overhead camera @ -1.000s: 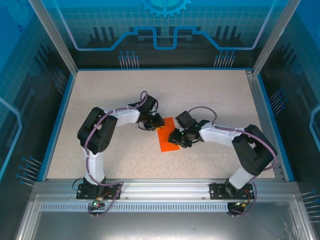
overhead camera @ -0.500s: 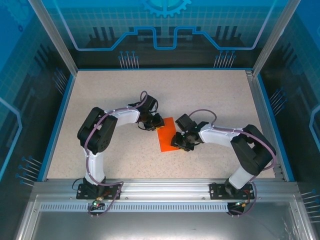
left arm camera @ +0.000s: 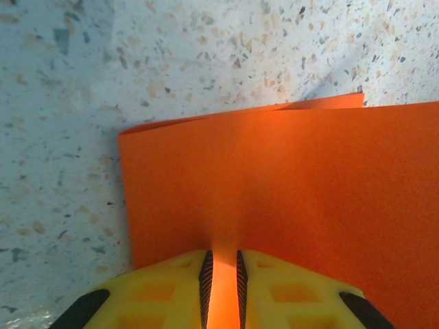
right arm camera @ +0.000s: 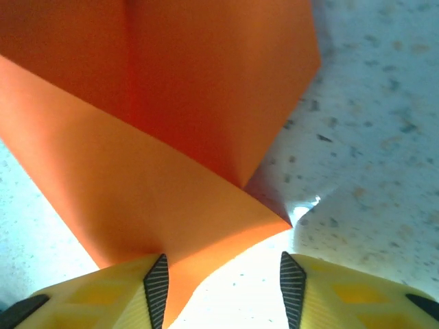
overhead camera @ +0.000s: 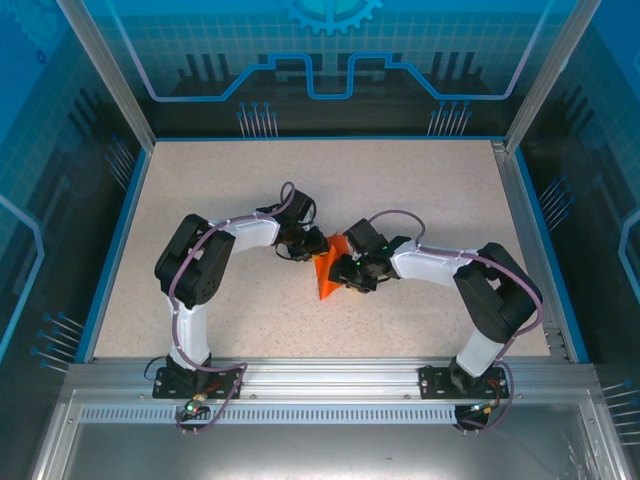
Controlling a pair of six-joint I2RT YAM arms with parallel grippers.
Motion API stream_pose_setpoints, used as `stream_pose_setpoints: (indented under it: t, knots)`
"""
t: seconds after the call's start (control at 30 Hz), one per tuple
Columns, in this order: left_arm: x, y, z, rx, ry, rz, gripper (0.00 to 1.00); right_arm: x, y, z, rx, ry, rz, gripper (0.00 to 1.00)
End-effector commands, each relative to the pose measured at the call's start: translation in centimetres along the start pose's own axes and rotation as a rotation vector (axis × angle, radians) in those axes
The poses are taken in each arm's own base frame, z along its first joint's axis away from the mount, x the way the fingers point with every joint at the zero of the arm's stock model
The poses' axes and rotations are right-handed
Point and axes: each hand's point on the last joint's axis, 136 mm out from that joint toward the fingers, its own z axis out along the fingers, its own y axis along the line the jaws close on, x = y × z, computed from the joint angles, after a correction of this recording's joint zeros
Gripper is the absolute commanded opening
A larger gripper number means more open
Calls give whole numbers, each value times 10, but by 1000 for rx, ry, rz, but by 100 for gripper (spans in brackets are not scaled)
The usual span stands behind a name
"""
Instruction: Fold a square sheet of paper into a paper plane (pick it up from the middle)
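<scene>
Nearest you is the aluminium rail (overhead camera: 320,378), with both arm bases bolted to it. Your left arm (overhead camera: 190,270) rises from it and bends inward to the right. Your right arm (overhead camera: 495,295) mirrors it, bending inward to the left. The two wrists come close together near the middle of the speckled table (overhead camera: 200,190).

Your right gripper (right arm camera: 223,284) is the nearer of the two. Its yellow fingers stand well apart, with bare tabletop showing in the gap between the black ribbed pads (right arm camera: 156,284). A folded flap of the square sheet of paper (overhead camera: 327,275) reaches into that gap on the left side and ends in a corner short of the other pad. It runs right up to the left pad, but you probably can't settle from this angle whether the two touch.

The sheet lies at the table's centre between the two grippers and is not flat. From above it looks like an orange wedge with its point toward you. In the right wrist view one layer slants across another, with a shadowed crease running away from the fingers.

Just beyond it, your left gripper (left arm camera: 222,267) rests on the sheet's face. Its pads are slightly apart with only a thin strip of orange between them, and a second layer peeks out behind the top edge.

Farther back the table is bare up to the blue back panel (overhead camera: 330,60).
</scene>
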Motion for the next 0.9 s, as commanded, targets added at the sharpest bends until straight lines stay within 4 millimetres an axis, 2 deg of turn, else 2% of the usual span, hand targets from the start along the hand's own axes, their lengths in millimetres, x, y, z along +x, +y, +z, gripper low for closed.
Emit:
stream_pose_setpoints:
  t: [0.0,0.23,0.43,0.47,0.67,0.87]
  knots:
    - [12,20,9,-47,49,-12,21,-14,18,-5,-93,-15,-20,55]
    - [13,22,10,-52,50,-16,21,-18,28,-17,-147,-33,-96,66]
    - [12,21,10,-53,49,-14,21,-11,34,-26,-201,-36,-107,66]
    - [12,21,11,-53,50,-13,21,-5,24,-22,-186,-22,-94,66]
    - [12,22,11,-55,51,-16,21,5,11,-22,-174,-14,-63,65]
    - [11,20,9,-48,49,-11,21,-6,4,-17,-153,-23,-54,60]
